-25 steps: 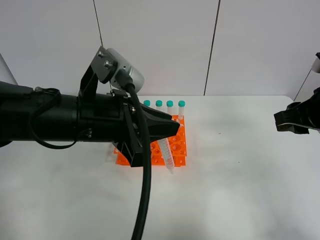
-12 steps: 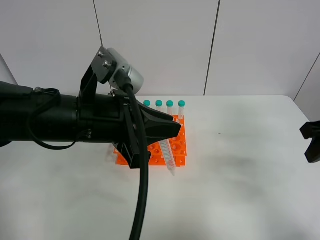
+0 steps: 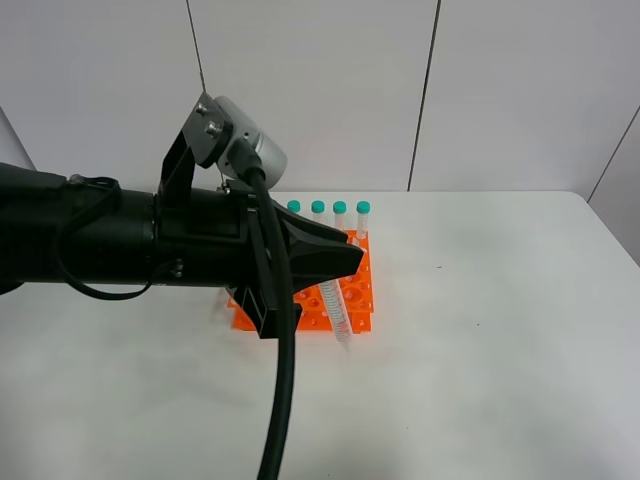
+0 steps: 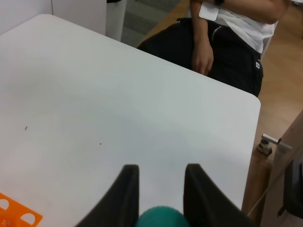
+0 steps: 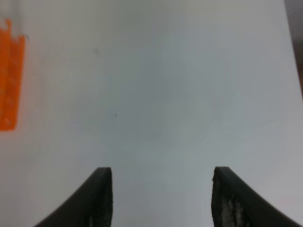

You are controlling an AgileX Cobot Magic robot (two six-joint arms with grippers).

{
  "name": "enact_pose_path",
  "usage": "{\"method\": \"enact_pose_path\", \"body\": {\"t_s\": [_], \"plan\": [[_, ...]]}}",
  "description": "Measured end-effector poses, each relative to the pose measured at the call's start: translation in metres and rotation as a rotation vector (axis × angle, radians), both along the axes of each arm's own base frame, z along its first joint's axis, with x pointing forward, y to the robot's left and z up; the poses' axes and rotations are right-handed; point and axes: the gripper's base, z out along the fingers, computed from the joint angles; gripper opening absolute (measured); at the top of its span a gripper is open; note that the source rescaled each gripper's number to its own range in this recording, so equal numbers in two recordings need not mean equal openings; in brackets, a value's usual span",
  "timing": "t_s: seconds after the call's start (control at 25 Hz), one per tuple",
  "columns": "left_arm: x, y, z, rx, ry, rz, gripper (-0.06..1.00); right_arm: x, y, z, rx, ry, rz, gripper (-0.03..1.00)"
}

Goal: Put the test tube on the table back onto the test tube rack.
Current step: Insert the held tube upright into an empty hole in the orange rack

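The white table [image 3: 480, 330] carries the orange test tube rack [image 3: 362, 292] to the left of the fingers [image 3: 335, 257] of the left gripper [image 4: 161, 174]. Beyond those fingers lie what may be tiny dark specks [image 4: 26, 127].

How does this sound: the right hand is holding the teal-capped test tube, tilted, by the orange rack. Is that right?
Not quite: the left hand holds the test tube. The left wrist view shows its teal cap gripped there, while the right hand is open and holds nothing. The tube is indeed tilted by the orange rack.
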Motion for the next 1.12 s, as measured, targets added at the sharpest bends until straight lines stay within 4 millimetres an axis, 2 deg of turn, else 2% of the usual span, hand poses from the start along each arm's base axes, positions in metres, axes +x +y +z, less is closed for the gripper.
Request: {"method": "enact_pose_path", "body": {"t_s": [0.16,0.32,0.4,0.56,0.8,0.96,1.12], "plan": [[0.0,0.0,0.0,0.0,0.0,-0.001,0.0,-0.043,0.005,0.016,-0.009,-0.178,0.0,0.47],[-0.002,-0.001,0.001,-0.01,0.004,-0.019,0.0,-0.076,0.008,0.019,-0.027,-0.275,-0.004,0.47],[-0.003,-0.002,0.001,-0.016,0.006,-0.031,0.0,-0.082,0.008,0.01,-0.027,-0.257,-0.005,0.47],[-0.003,-0.002,0.001,-0.02,0.007,-0.039,0.0,-0.085,0.01,-0.024,-0.009,-0.184,0.001,0.47],[-0.003,-0.002,0.001,-0.02,0.007,-0.039,0.0,-0.103,0.014,-0.06,0.01,-0.243,0.012,0.47],[-0.003,-0.002,0.001,-0.02,0.007,-0.039,0.0,-0.099,0.013,-0.082,0.011,-0.242,0.009,0.47],[-0.003,-0.002,0.001,-0.02,0.007,-0.039,0.0,-0.094,0.013,-0.093,0.014,-0.221,0.007,0.47]]}}
